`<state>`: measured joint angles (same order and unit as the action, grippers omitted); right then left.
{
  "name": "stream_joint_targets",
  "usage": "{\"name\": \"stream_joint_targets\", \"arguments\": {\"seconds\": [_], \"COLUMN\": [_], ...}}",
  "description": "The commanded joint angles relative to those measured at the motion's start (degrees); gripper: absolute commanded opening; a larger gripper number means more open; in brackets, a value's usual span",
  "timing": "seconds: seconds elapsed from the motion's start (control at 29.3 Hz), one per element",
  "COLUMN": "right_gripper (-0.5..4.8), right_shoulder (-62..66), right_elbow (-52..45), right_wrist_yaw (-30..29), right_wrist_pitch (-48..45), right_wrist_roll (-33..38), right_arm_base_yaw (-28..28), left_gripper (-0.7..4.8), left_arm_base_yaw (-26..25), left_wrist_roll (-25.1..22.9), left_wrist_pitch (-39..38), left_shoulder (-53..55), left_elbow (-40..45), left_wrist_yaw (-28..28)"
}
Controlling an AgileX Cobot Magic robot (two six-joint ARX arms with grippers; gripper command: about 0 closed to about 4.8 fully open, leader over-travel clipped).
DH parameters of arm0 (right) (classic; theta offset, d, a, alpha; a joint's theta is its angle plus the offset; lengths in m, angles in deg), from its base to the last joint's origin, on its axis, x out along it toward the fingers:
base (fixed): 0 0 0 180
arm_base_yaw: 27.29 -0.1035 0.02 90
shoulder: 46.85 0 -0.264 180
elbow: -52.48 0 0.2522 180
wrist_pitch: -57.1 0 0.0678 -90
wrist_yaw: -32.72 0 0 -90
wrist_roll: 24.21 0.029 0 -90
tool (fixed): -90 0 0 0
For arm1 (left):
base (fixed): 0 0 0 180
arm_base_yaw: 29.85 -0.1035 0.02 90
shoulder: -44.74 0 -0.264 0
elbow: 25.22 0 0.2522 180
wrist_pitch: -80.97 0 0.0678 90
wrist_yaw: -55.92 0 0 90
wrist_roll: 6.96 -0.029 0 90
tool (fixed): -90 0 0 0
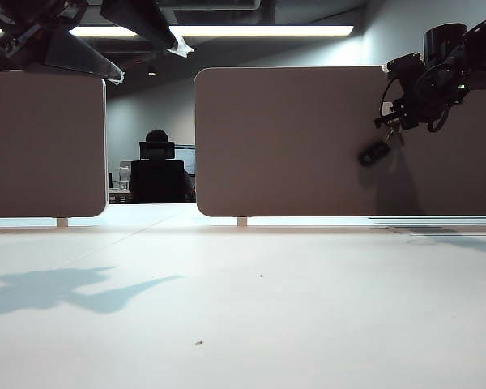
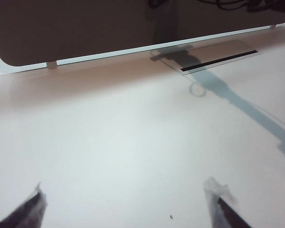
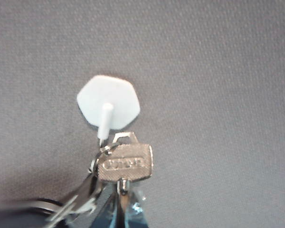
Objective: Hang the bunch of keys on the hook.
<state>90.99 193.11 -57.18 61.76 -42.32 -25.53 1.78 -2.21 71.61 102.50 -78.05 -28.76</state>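
white table (image 1: 243, 308) bare | grey panel (image 1: 308, 146) | left claw (image 2: 128, 204) apart above table | right claw (image 3: 121, 209) clamped on bunch of keys (image 3: 121, 164) beside hook (image 3: 109, 102)

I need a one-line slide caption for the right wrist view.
Right gripper, shut on the bunch of keys, holds it just under the hook peg.

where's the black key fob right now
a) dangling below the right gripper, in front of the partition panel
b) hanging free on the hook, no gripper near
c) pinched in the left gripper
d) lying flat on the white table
a: in the exterior view the key fob hangs under the right gripper against the panel, with the bunch of keys held close to the hook.
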Motion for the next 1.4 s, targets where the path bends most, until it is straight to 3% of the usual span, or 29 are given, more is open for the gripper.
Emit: {"name": "stream_joint_targets", "arguments": {"seconds": [0.03, 0.75, 0.82, 0.85, 0.92, 1.06, 1.13, 1.3, 1.4], "right_gripper": [-0.06, -0.06, -0.06, -0.06, -0.06, -0.06, -0.06, -0.06, -0.06], "right_shoulder": [-0.44, 1.68, 1.64, 1.64, 1.64, 1.64, 1.66, 1.60, 0.87], "right_elbow": [0.55, 0.66, 1.31, 1.66, 1.99, 2.14, 2.21, 2.67, 2.69], "right_wrist_yaw": [-0.17, 2.56, 2.56, 2.56, 2.51, 2.51, 2.43, 2.32, 0.55], "right_wrist_pitch": [-1.55, 0.24, 0.33, 0.39, 0.70, 0.70, 0.42, -0.22, -0.22], "right_wrist_roll": [-0.15, -1.66, -1.64, -1.62, -1.53, -0.87, 0.35, 2.05, 2.03], "right_arm_base_yaw": [-0.28, -0.13, -0.07, -0.04, -0.07, 0.13, 0.37, 0.96, 0.59], "left_gripper": [4.79, 4.79, 4.79, 4.79, 4.79, 4.79, 4.79, 4.79, 4.79], "left_arm_base_yaw": [0.02, 0.02, -0.13, -0.79, -3.34, -5.16, -6.03, -5.95, -5.92], "left_wrist_roll": [0.15, 0.15, -0.92, -2.23, -2.60, -3.37, -4.31, -6.54, -6.49], "left_wrist_pitch": [0.35, -0.46, 6.38, 16.35, 20.39, 16.59, 16.52, 15.93, 10.67], "left_shoulder": [-0.02, -0.02, 1.03, 3.82, 10.49, 27.74, 34.69, 45.53, 49.75], "left_elbow": [-0.26, -0.26, -0.28, -1.29, -7.93, -27.71, -35.01, -47.10, -53.44], "left_wrist_yaw": [-0.15, -0.15, -0.07, 2.67, 5.99, 8.00, 11.93, 13.25, 15.39]}}
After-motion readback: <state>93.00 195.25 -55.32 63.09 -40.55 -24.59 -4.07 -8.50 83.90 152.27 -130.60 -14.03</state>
